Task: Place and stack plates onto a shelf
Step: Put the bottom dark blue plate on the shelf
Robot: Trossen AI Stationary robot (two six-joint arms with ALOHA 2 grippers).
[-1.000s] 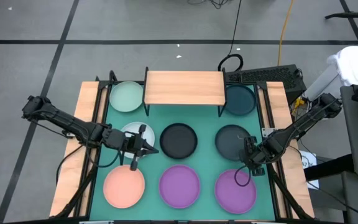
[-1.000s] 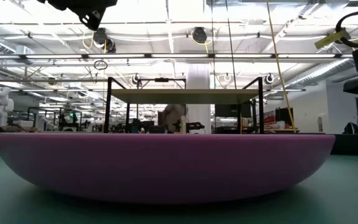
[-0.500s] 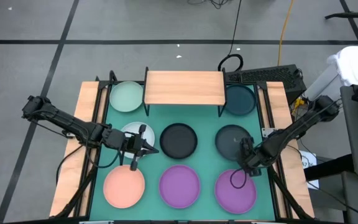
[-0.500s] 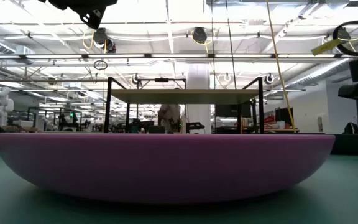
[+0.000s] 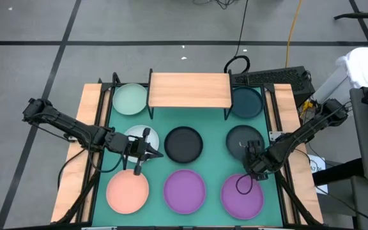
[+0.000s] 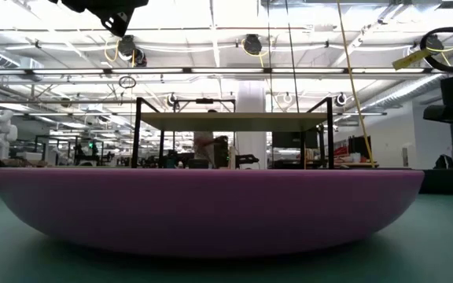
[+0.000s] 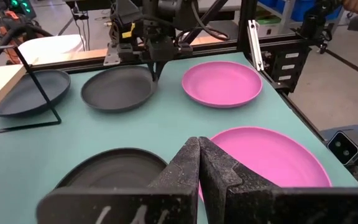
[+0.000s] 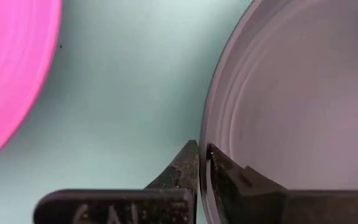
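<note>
Eight plates lie on the green mat: mint [image 5: 131, 99], pale white-blue [image 5: 135, 134], black [image 5: 184, 144], dark teal [image 5: 245, 102], dark grey [image 5: 243, 139], pink [image 5: 128, 191] and two purple [image 5: 184, 190] [image 5: 242, 195]. The wooden shelf [image 5: 189, 89] stands bare at the far edge on black legs. My right gripper [image 5: 251, 153] is shut on the dark grey plate [image 8: 291, 106]. My left gripper [image 7: 199, 155] hovers shut near the white-blue plate, pointing toward the black plate [image 7: 114, 168] and touching nothing. My right gripper pinches the dark grey plate's rim [image 8: 205, 149] on its near side, one finger outside the rim and one inside the plate. The fingers point steeply down from above [image 7: 154, 65]. The plate lies flat on the mat as far as the views show.
Light-wood strips [image 5: 85, 128] and black rails flank the mat on both sides. The middle purple plate [image 6: 211, 208] fills the low view's foreground, with the shelf [image 6: 234, 122] behind it. Bare mat lies between the shelf and the black plate.
My right gripper has shut, taking hold of the dark grey plate's near rim. My left gripper has kept still.
</note>
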